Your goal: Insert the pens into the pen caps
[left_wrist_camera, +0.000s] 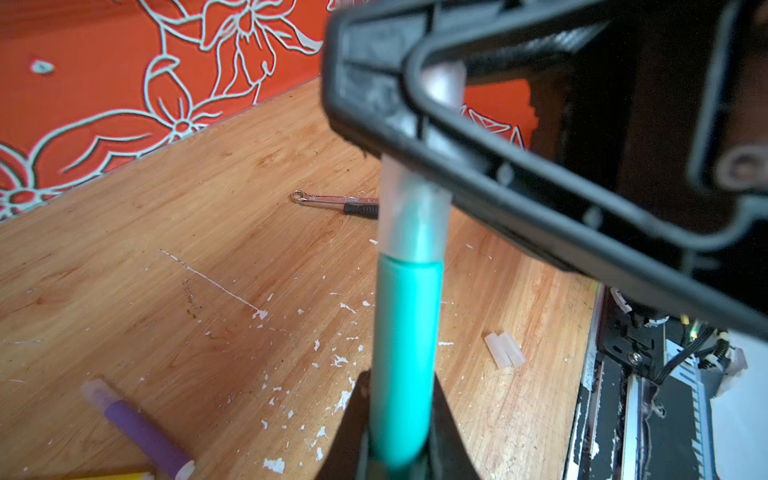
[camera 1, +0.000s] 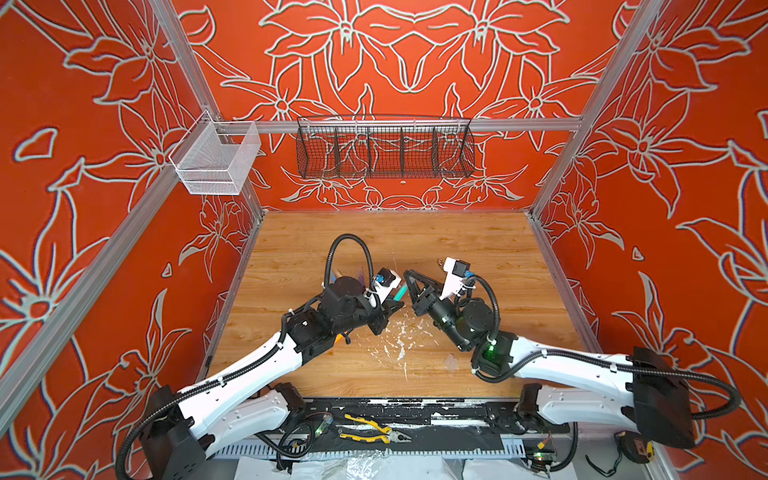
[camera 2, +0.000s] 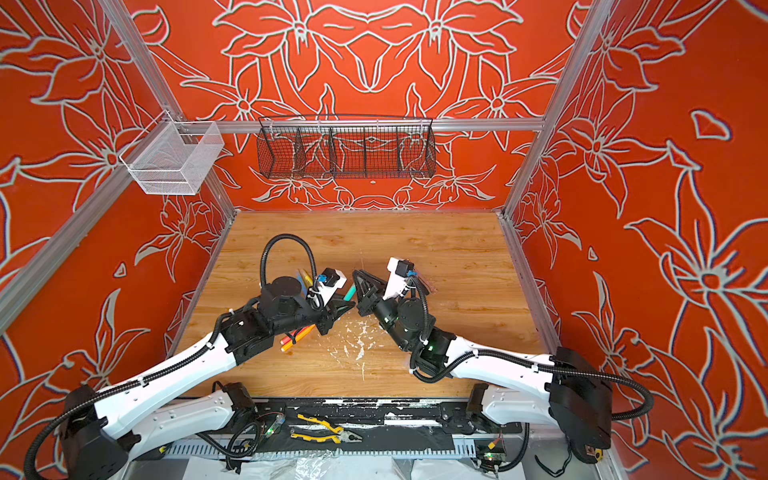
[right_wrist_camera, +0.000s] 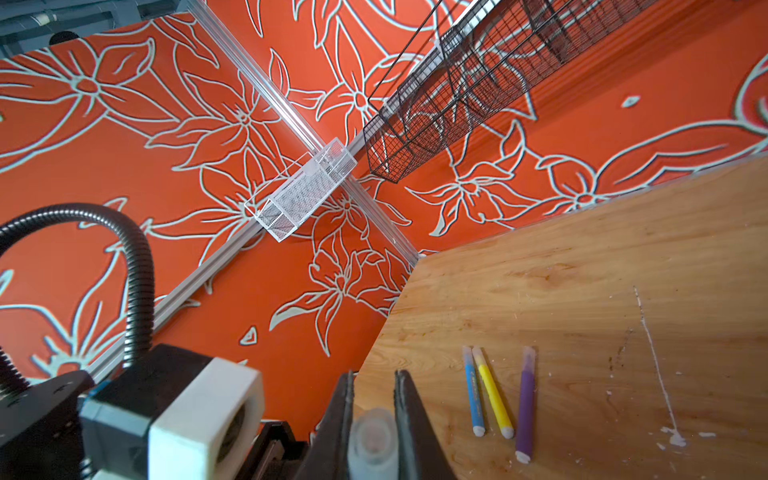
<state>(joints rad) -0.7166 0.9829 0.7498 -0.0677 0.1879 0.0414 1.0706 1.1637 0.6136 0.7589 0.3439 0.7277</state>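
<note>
Green pen [left_wrist_camera: 405, 340] sits clamped in our left end effector [left_wrist_camera: 399, 419]; our right end effector [right_wrist_camera: 373, 399] pinches the clear cap [left_wrist_camera: 415, 220], already over its tip. We should push straight along the pen's axis, without tilting, until seated.

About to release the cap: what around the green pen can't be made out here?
- Right wrist view: green pen hidden behind the blurred clear cap in the right gripper.
- Left wrist view: cap's far end covered by that gripper.
- Top left view: orange pen mostly under left arm.
</note>
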